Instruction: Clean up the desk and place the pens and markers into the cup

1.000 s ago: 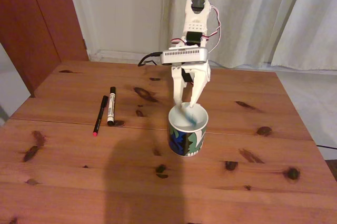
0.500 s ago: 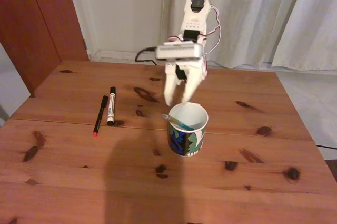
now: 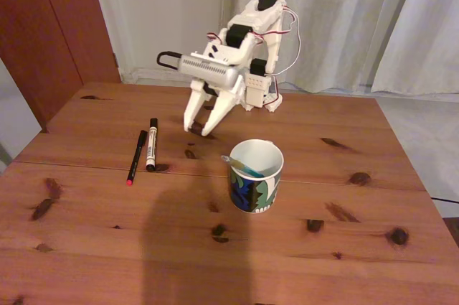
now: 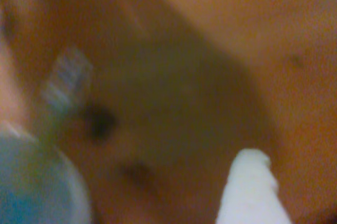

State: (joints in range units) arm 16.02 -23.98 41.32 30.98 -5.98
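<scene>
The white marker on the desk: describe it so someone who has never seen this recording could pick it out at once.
In the fixed view, start at the patterned cup near the middle of the wooden desk and look left. Two sticks lie side by side there, both apart from the cup. The white marker is the right one: thicker, white with a black cap, while the black pen is thinner with a red end.

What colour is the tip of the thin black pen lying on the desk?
Red: the black pen has a red end nearest the camera, clearest in the fixed view.
</scene>
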